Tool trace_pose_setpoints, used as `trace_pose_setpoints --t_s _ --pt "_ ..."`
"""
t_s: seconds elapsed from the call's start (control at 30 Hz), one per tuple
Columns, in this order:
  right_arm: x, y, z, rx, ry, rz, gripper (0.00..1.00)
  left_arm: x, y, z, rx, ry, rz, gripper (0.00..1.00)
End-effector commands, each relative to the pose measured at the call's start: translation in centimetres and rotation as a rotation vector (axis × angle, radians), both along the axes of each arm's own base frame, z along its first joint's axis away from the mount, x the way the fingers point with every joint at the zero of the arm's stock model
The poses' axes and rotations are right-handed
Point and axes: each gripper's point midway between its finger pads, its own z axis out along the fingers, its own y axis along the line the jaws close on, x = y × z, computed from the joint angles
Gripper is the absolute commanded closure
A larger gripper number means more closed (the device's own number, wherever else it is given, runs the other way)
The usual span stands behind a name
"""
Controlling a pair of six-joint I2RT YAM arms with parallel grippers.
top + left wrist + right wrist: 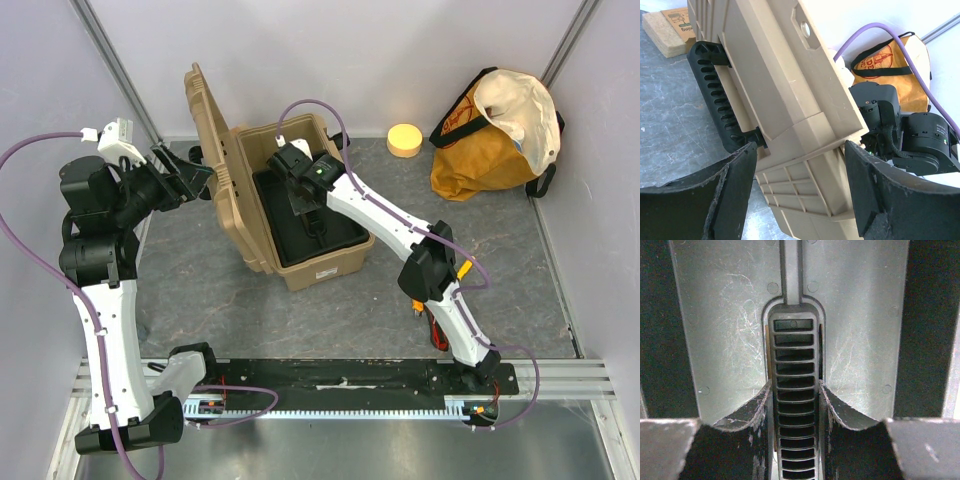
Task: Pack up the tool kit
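Table: grey, stone-patterned table [300,330] with pale walls on three sides.
Toolbox place: the toolbox [322,263] stands open at mid-table, between the two arms.
Axis: its long axis runs far to near, with the near end swung a little to the right; the opening faces up.
Lid: the lid [215,150] is hinged on the left long side. It stands nearly upright and leans left, and its black handle [715,90] is on the outer face.
Left gripper: the left gripper [195,180] [800,150] is at the lid's outer face, just beside the handle. Its fingers [730,195] are spread wide with nothing between them; I cannot tell whether they touch the lid.
Right gripper: the right gripper [305,205] [795,390] reaches down inside the box. Its jaws are narrow and clamped on the ribbed black grip [794,355] of the tray [725,315].
Tray: it lies in the box, its long side along the box's.
Count: one toolbox, one tray and two grippers.
Others: one orange bag [480,150] sits far right, one yellow disc [404,139] is by the back wall, and one tan block [670,32] lies beyond the lid.
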Motion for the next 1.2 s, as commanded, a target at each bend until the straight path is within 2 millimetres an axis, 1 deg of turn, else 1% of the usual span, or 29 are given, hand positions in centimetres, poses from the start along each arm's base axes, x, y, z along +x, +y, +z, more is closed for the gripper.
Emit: trace_pose_setpoints --t_s 0.0,0.1,0.2,0.27,0.33,0.4,0.47,0.57,0.63,0.67,0.77,0.87,1.0,1.07,1.17 --pt "0.9 1.0 0.3 0.062 -0.032 -0.049 1.00 0.1 0.1 1.1 0.040 -0.063 -0.005 0.24" --pt "0.8 1.1 -0.2 0.067 -0.023 -0.060 1.00 0.1 0.2 1.1 0.038 -0.062 -0.005 0.24" --pt "0.8 1.2 -0.3 0.069 -0.021 -0.058 1.00 0.0 0.1 1.2 0.039 -0.064 -0.008 0.24" --pt "1.0 0.9 0.5 0.071 -0.042 -0.063 0.85 0.0 0.1 1.3 0.042 -0.069 -0.005 0.23" --pt "1.2 0.6 2.0 0.080 -0.074 -0.067 0.71 -0.1 0.1 1.5 0.043 -0.075 -0.007 0.23" --pt "1.4 0.3 3.9 0.098 -0.116 -0.072 0.59 -0.2 0.1 1.6 0.045 -0.079 -0.007 0.23" --pt "1.6 -0.1 6.1 0.126 -0.158 -0.077 0.50 -0.4 0.0 1.9 0.046 -0.086 -0.008 0.23" --pt "1.5 -0.2 8.9 0.181 -0.204 -0.072 0.48 -0.5 0.0 2.0 0.049 -0.093 -0.007 0.23" --pt "1.3 0.0 9.9 0.213 -0.209 -0.050 0.46 -0.6 0.1 1.9 0.052 -0.094 -0.006 0.22" --pt "1.1 0.0 10.1 0.223 -0.207 -0.040 0.46 -0.7 0.0 2.0 0.052 -0.097 -0.007 0.22" --pt "0.8 0.0 9.7 0.219 -0.190 -0.026 0.45 -0.7 0.0 1.9 0.055 -0.096 -0.008 0.22" --pt "0.4 -1.1 10.4 0.205 -0.206 -0.039 0.44 -0.9 0.0 2.1 0.057 -0.103 -0.008 0.22" --pt "-0.5 -3.9 13.6 0.199 -0.278 -0.069 0.41 -1.2 -0.1 2.3 0.055 -0.111 -0.012 0.21" --pt "-1.5 -5.9 15.2 0.202 -0.314 -0.089 0.41 -1.5 -0.3 2.6 0.054 -0.120 -0.017 0.21" --pt "-2.6 -9.6 16.0 0.208 -0.337 -0.141 0.39 -1.9 -0.6 2.9 0.050 -0.130 -0.030 0.21"
